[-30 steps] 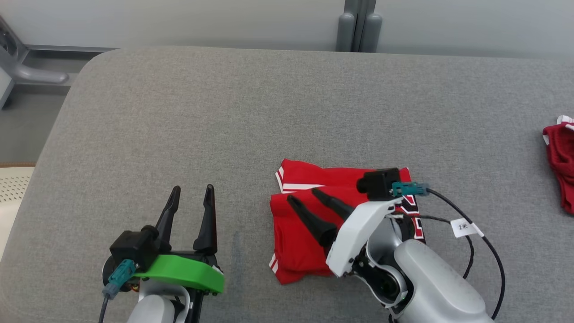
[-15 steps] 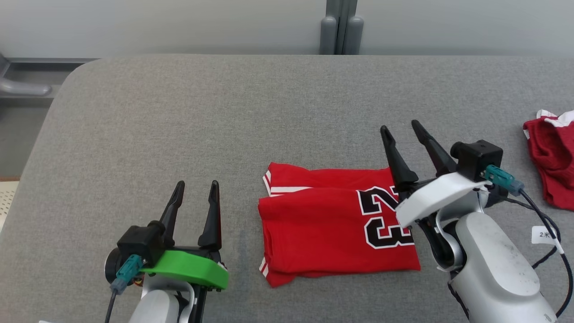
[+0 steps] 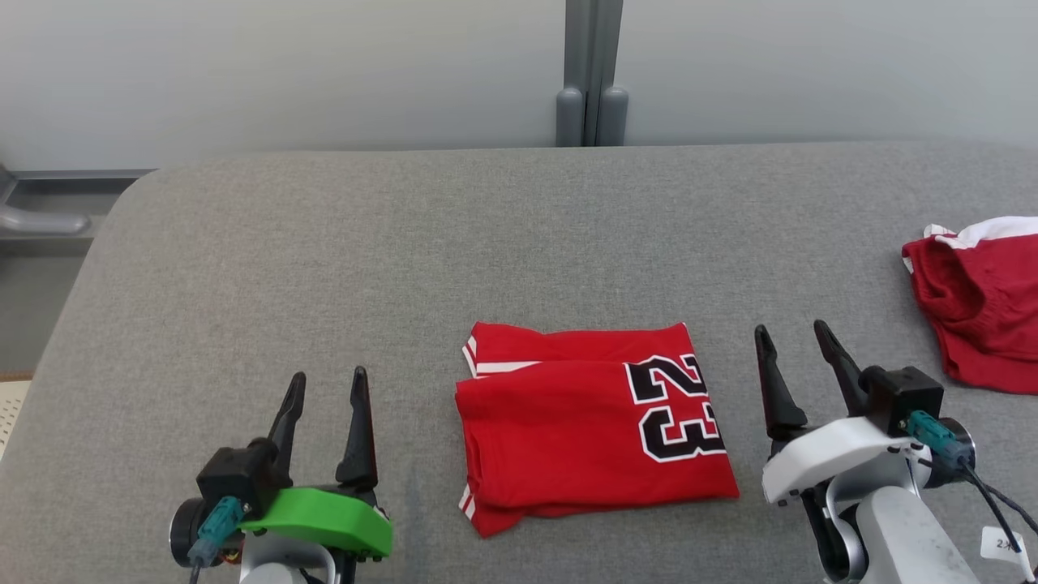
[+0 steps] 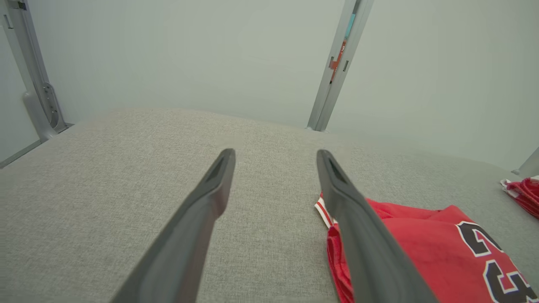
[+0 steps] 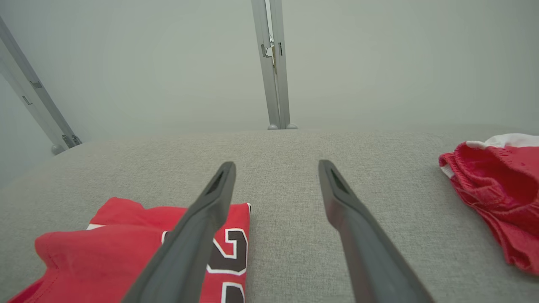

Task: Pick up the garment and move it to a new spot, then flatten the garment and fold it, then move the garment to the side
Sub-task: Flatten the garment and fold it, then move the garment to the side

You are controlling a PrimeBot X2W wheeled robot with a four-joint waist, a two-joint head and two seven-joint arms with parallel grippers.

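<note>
Folding looks done: jersey [image 3: 592,430] lies flat at the table's [image 3: 405,243] near middle. Left gripper [image 3: 328,375] and right gripper [image 3: 791,328] hang wide open and empty over the table's near corners. Next (my guess): pinch an edge and shift it aside. Its long axis runs along the table's width, striped hems left, number right.

Landmark: folded red garment [image 3: 551,438], flat on the grey padded surface [image 3: 324,243]. Beyond it: bare padding to the far edge, passable across the whole width. Left of it: bare strip, then left gripper [image 3: 328,373], fingers spread, touching nothing. Right of it: narrower bare gap, then right gripper [image 3: 790,326], fingers spread, clear of the fabric. Farther right, well apart: second red garment [image 3: 981,308], crumpled, obstructs that edge. Behind the far edge: upright grey post [image 3: 590,81].
</note>
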